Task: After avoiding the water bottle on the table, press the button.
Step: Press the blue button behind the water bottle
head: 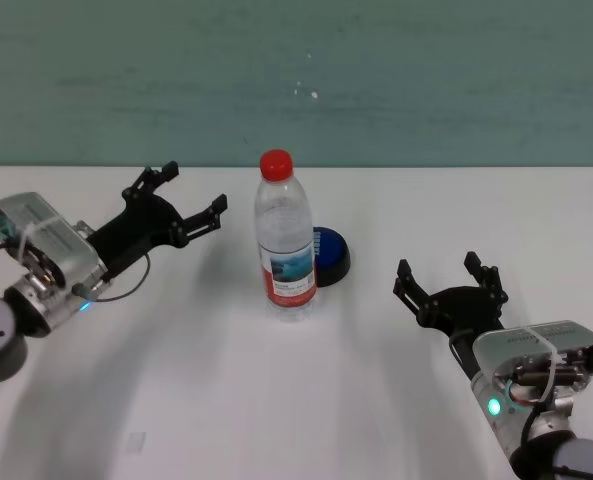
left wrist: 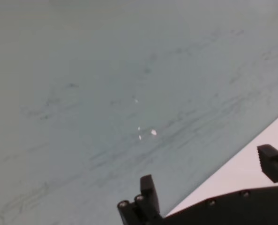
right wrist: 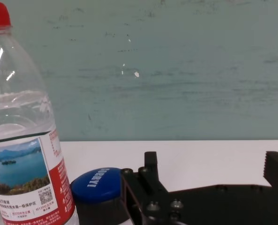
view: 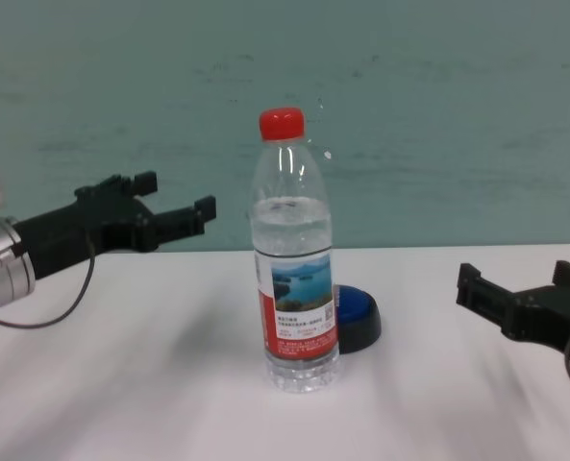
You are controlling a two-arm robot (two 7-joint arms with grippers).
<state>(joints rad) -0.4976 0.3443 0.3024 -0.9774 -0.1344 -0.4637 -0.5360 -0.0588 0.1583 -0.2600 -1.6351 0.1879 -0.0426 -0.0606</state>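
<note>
Bottle (head: pixel 285 245): stands upright on the table (head: pixel 206 400), about mid-table; red cap on, water filling most of it, red-and-white label with a lake picture facing the near side.
Button (head: pixel 330 252): blue dome on a black base, on the table just behind and to the right of the bottle, partly hidden by it in the head and chest views; nothing touches it.
Left gripper (head: pixel 181 203): raised above the table on the left, well apart from the bottle, pointing toward the far right; fingers spread wide, holding nothing.
Right gripper (head: pixel 446 273): low over the table on the right, nearer than the button and apart from it, pointing toward the far side; fingers spread, empty.
Wall (head: pixel 426 80): green, behind the table's far edge.
</note>
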